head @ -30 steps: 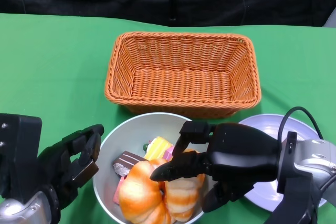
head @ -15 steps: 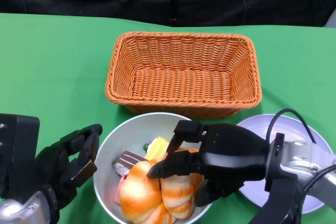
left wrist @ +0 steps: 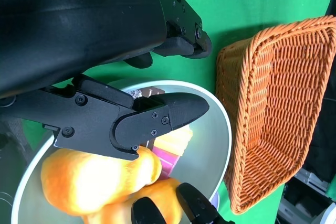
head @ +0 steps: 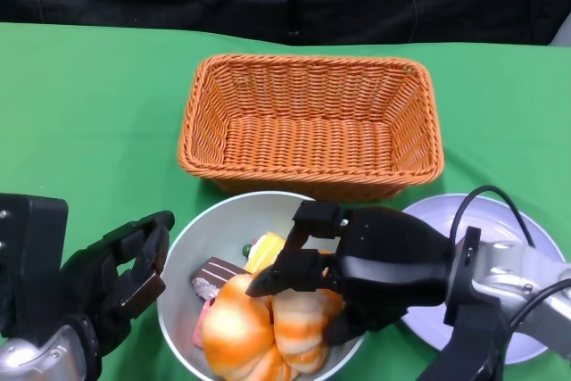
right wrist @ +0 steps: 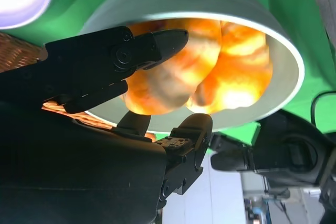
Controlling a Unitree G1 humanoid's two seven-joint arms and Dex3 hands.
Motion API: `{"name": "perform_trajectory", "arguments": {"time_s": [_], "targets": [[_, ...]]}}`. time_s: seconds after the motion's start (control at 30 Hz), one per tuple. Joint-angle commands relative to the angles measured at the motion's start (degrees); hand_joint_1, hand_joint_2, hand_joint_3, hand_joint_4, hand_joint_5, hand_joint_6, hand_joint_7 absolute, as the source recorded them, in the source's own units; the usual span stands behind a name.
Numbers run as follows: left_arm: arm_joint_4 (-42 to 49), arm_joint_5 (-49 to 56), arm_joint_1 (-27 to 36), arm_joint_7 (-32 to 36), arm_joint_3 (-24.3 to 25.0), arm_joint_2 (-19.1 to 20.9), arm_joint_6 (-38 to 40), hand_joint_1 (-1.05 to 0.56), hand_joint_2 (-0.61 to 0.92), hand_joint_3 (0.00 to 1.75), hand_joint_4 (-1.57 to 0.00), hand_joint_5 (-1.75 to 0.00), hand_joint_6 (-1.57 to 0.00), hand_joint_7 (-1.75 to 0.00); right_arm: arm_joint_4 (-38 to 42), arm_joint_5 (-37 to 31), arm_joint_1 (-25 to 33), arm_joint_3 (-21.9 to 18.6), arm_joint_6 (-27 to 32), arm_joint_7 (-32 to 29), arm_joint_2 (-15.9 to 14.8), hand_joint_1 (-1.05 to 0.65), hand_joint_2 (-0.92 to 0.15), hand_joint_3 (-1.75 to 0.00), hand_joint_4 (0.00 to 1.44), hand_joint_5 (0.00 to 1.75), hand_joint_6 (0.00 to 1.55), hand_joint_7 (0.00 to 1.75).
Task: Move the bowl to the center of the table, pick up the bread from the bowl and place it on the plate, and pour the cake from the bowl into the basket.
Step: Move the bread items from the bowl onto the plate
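Left hand [head: 116,283]: beside the bowl's left rim, fingers apart, holding nothing.
Bowl [head: 210,229]: near edge of the green table [head: 80,113], just in front of the basket; holds two bread rolls and cake pieces.
Bread [head: 303,323]: right-hand roll, in the bowl.
Cake [head: 268,252]: far side of the bowl, behind the rolls.
Basket [head: 308,127]: centre, far side.
Right hand [head: 357,269]: reaching into the bowl, fingers curled around the bread; firm clamp cannot be told.
Plate [head: 500,220]: right of the bowl, partly under the right arm.

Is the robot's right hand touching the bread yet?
Touching. The right wrist view shows the right hand closing its fingers around the bread in the bowl.
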Motion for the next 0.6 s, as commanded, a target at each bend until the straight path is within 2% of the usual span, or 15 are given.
{"name": "perform_trajectory", "arguments": {"time_s": [0.03, 0.4, 0.53, 0.57, 0.6], "targets": [[-0.31, 0.51, 0.15, 0.31, 0.45, 0.46, -0.47, -0.58, 0.92, 0.69, -0.05, -0.80, -0.37, -0.03, 0.60, -0.52, -0.31, 0.54, -0.11, -0.89, -0.02, -0.39, -0.92, -0.18, 0.18, 1.11, 0.26, 0.62], [-0.38, 1.48, 0.34, 0.56, 0.01, 0.40, -1.04, -0.58, 0.92, 0.69, -0.05, -0.82, -0.37, -0.03, 0.39, -1.07, -1.12, 1.36, 1.32, -0.93, 0.64, -0.40, -0.91, -0.15, 0.14, 1.06, 0.25, 0.59], [-0.71, 0.55, 0.02, 0.20, 0.80, 0.11, 0.41, -0.58, 0.92, 0.70, -0.01, -0.80, -0.34, -0.01, 2.42, -1.33, -0.97, 1.23, -0.32, -4.90, 1.40, -0.34, -0.89, -0.16, 0.35, 1.12, 0.43, 0.67], [-0.74, 0.44, -0.04, 0.29, 0.91, 0.01, 0.62, -0.58, 0.92, 0.71, -0.01, -0.81, -0.34, -0.01, 2.69, -1.67, -1.02, 1.24, -0.57, -5.83, 1.45, -0.34, -0.89, -0.15, 0.47, 1.15, 0.55, 0.73], [-0.65, 0.45, -0.10, 0.47, 0.99, -0.16, 0.68, -0.58, 0.92, 0.71, -0.01, -0.81, -0.33, 0.00, 3.37, -2.43, -1.26, 1.33, -1.58, -7.91, 1.49, -0.34, -0.90, -0.14, 0.52, 1.15, 0.59, 0.75]]}}
